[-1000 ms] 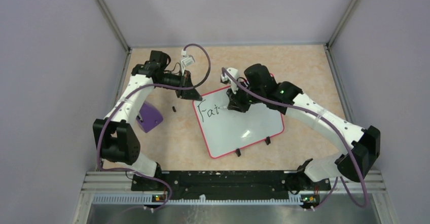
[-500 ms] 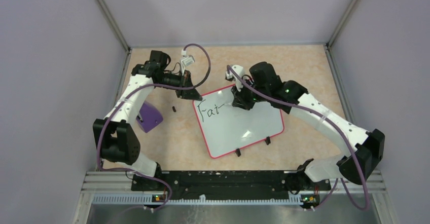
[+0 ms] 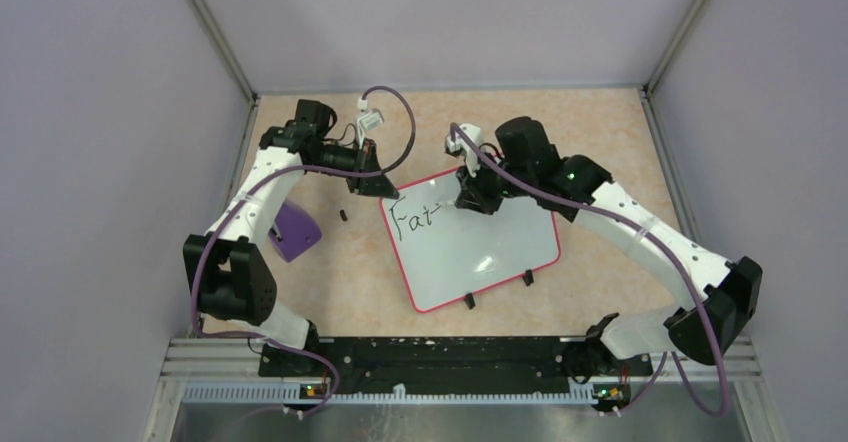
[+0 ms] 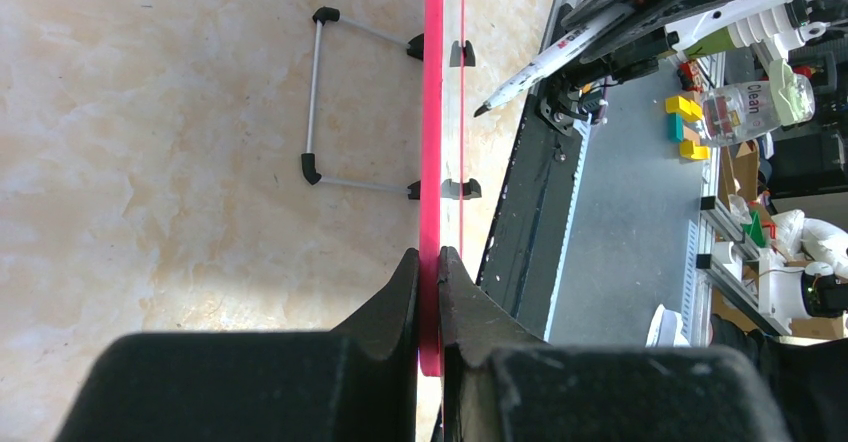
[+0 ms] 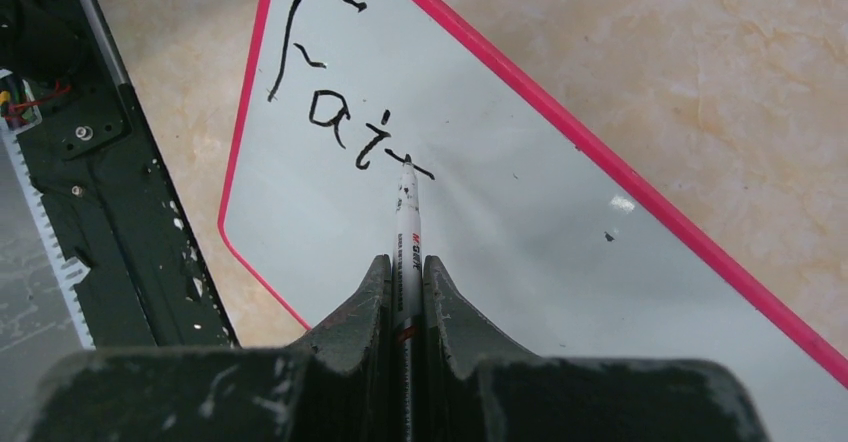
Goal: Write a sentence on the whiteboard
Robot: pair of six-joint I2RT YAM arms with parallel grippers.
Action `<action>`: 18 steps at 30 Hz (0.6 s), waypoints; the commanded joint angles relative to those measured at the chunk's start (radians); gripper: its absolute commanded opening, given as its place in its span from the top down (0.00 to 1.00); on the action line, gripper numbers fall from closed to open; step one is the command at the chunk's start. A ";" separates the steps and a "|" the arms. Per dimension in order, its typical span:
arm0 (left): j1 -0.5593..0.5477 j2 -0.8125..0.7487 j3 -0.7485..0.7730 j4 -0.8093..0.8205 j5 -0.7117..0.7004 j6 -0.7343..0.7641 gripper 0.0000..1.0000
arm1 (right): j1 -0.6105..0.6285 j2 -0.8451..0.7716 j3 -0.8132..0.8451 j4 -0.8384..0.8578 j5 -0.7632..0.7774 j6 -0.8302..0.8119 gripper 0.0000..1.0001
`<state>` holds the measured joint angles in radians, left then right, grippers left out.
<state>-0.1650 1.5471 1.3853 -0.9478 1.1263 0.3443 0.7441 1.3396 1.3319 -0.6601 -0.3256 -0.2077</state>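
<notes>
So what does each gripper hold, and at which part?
Left gripper holds the whiteboard by its red rim; right gripper holds the marker by its barrel.

Pale lilac walls [image 3: 100, 112], beige marbled tabletop [image 3: 610, 127], metal corner posts [image 3: 215, 32], even light

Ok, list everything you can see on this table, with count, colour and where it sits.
whiteboard: one, white with red-pink rim, mid-table
lettering: one unfinished word, black, board's far left corner
marker: one, white barrel, tip at the last stroke
block: one, purple, left of the board, partly under the left arm
small piece: one, black, between block and board; too small to identify
table: one, tan marbled
left gripper: black, jaws shut on the board's rim
right gripper: black, jaws shut on the marker
</notes>
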 commanded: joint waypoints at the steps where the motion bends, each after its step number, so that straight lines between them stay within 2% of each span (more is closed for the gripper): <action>1: -0.005 -0.013 -0.003 -0.001 0.005 0.026 1.00 | 0.006 0.001 0.072 0.044 -0.020 0.006 1.00; 18: -0.006 -0.013 -0.007 0.001 0.005 0.032 1.00 | 0.006 0.032 0.035 0.079 0.034 0.032 1.00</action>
<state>-0.1646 1.5471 1.3853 -0.9474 1.1236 0.3500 0.7444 1.3853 1.3636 -0.6205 -0.3073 -0.1875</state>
